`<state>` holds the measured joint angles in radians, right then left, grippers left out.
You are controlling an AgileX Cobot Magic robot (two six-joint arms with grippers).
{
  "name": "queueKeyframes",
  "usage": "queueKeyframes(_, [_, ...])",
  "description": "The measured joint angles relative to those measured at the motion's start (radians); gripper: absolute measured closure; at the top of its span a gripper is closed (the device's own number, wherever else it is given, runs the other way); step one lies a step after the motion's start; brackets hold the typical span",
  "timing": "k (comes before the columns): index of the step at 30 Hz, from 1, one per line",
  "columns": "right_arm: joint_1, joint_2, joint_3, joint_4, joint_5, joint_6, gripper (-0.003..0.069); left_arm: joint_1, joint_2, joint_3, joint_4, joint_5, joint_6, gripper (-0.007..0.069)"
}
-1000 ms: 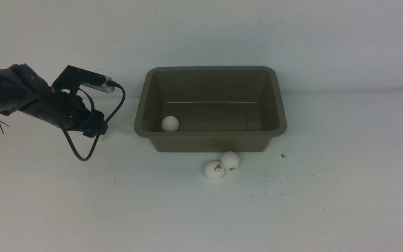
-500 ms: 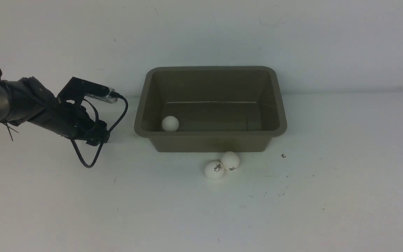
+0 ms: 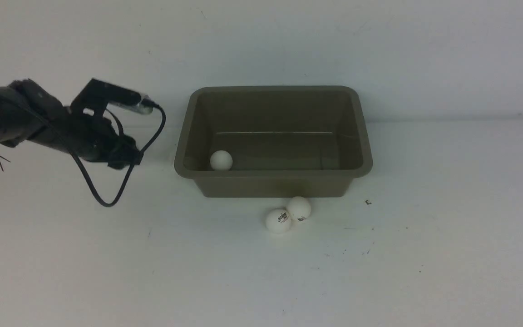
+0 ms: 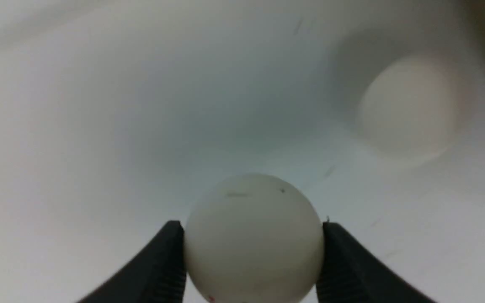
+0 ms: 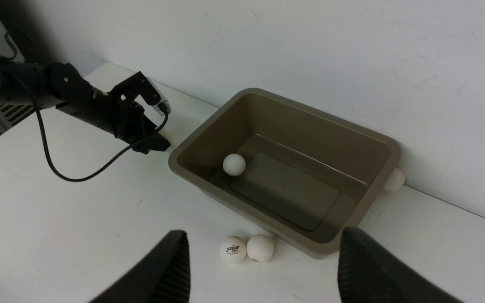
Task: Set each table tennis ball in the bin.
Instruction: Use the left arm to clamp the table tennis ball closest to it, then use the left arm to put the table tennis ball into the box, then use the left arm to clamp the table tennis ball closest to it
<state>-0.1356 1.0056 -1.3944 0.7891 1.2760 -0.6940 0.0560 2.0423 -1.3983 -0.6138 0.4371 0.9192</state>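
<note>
L tool [image 4: 253,230] clamps a ball [image 4: 254,242]; R tool [image 5: 262,242] agape, empty; blurry shape [image 4: 406,105] beyond, maybe another ball.

The left arm [image 3: 21,127] is matte black with rounded joints; a black cable [image 3: 106,205] loops from its silver-tipped wrist camera [image 3: 127,102]. The right claw [image 5: 263,232] has black, ribbed fingers [image 5: 171,269].

table [image 3: 379,272]: white, scuffed | wall [image 3: 379,45]: white | dark speck [image 3: 367,202]: on table
</note>
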Motion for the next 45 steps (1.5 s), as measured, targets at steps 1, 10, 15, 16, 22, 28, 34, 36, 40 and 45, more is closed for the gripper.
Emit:
queueKeyframes(1, [0.0,0.0,0.0,0.0,0.0,0.0,0.0241,-0.003,-0.031,0.0,-0.025,0.002,0.025,0.0269])
queueKeyframes(10, [0.0,0.0,0.0,0.002,0.0,-0.002,0.0251,-0.019,-0.203,0.0,-0.579,0.219,0.518,0.0269])
queueKeyframes(15, [0.0,0.0,0.0,0.001,0.0,-0.002,0.0251,-0.083,-0.153,-0.001,-0.742,0.37,0.754,0.0269])
queueKeyframes(16, [0.0,0.0,0.0,0.001,0.0,-0.002,0.0251,-0.104,-0.138,-0.001,-0.75,0.363,0.766,0.0269])
queueKeyframes(22, [0.0,0.0,0.0,0.002,0.0,-0.002,0.0251,-0.199,-0.038,0.0,-0.749,0.238,0.914,0.0267])
queueKeyframes(28, [0.0,0.0,0.0,0.002,0.0,-0.002,0.0251,-0.216,-0.039,0.0,-0.797,0.213,0.882,0.017])
queueKeyframes(34, [0.0,0.0,0.0,0.003,0.0,-0.002,0.0251,-0.171,-0.114,0.0,-0.878,0.032,0.796,0.0123])
queueKeyframes(36, [0.0,0.0,0.0,0.003,0.0,-0.002,0.0251,-0.136,-0.132,0.0,-0.882,0.021,0.772,0.0132])
queueKeyframes(40, [0.0,0.0,0.0,0.003,0.0,-0.002,0.0251,-0.075,-0.144,0.0,-0.875,0.048,0.724,0.0152])
queueKeyframes(45, [0.0,0.0,0.0,0.003,0.0,-0.002,0.0251,0.049,-0.144,0.0,-0.76,0.194,0.587,0.0167])
